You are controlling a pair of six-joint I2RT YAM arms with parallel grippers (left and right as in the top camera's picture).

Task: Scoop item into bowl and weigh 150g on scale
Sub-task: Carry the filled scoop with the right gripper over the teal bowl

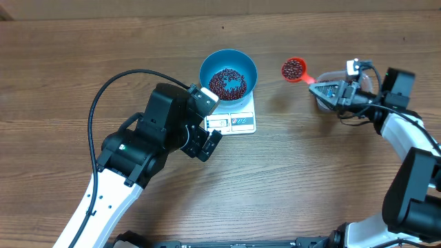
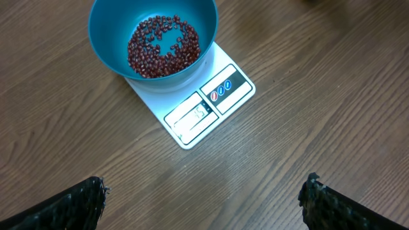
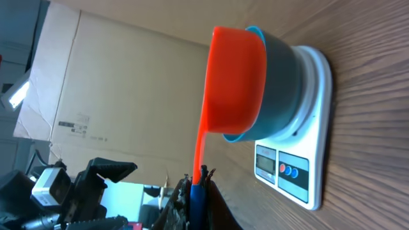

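The blue bowl (image 1: 228,67) stands on the white scale (image 1: 242,123) and holds a loose layer of dark red beans (image 1: 227,83). In the left wrist view the bowl (image 2: 108,32), its beans (image 2: 163,48) and the scale (image 2: 223,105) lie ahead. My left gripper (image 2: 204,195) is open, nothing between its fingers, just in front of the scale (image 1: 207,141). My right gripper (image 1: 324,90) is shut on the handle of an orange scoop (image 1: 294,69) loaded with beans, held right of the bowl. In the right wrist view the scoop (image 3: 236,83) hangs level in front of the bowl (image 3: 281,83).
A clear container (image 1: 321,103) shows partly beneath my right gripper. Cardboard (image 3: 128,96) stands behind the table in the right wrist view. The scale's display (image 2: 193,116) is lit, its digits unreadable. Bare wooden tabletop (image 1: 310,179) surrounds the scale.
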